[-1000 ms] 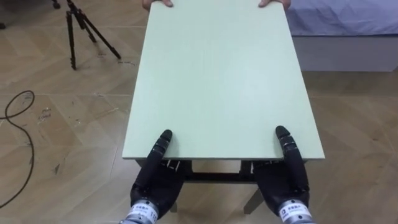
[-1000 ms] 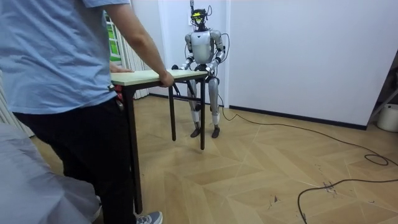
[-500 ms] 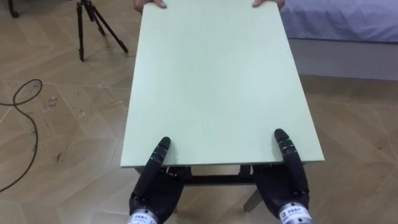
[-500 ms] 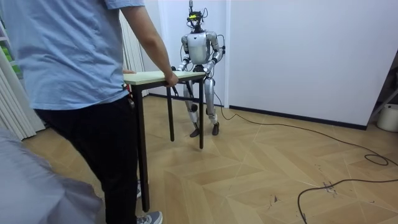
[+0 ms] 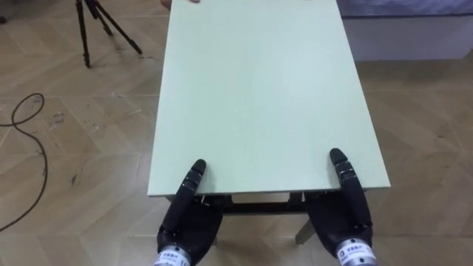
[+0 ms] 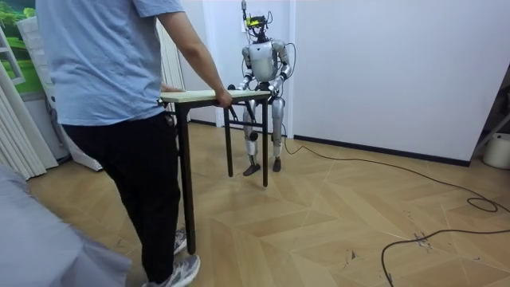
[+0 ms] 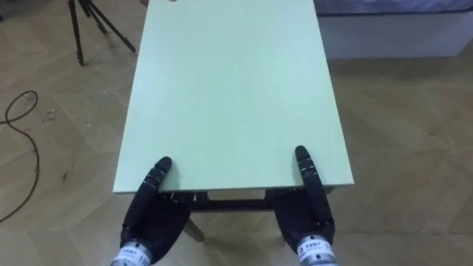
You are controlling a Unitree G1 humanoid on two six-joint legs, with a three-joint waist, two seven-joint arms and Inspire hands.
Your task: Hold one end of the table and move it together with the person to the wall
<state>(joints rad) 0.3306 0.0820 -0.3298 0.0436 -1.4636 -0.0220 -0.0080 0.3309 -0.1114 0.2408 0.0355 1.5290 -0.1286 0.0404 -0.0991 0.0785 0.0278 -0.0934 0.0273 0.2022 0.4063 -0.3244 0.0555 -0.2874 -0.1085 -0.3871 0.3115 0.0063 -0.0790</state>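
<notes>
1. Table [image 5: 259,96]: pale green top on dark legs. It runs lengthwise from the robot out to the far edge of the eye views, over a wood-pattern floor [image 5: 421,133].
2. Left hand [image 5: 188,222]: at the near-left corner of the table. One dark digit lies flat on the top surface; the palm sits below the near edge. The rest of the hand is under the top, clasping the table's edge.
3. Right hand [image 5: 344,218]: at the near-right corner in the same pose, one digit on top and the palm below the edge. It clasps the edge too.
4. Room view: the robot stands at one short end of the table, close to a white wall [image 6: 382,72].
5. Person [image 6: 111,119]: stands at the opposite short end, on the room view's left. The person's hand [image 6: 224,100] is closed on the table's edge.
6. Tripod [image 5: 92,26]: on the floor, far left of the table.
7. Dark cable [image 5: 29,148]: curls on the floor to the left, well apart from the table.
</notes>
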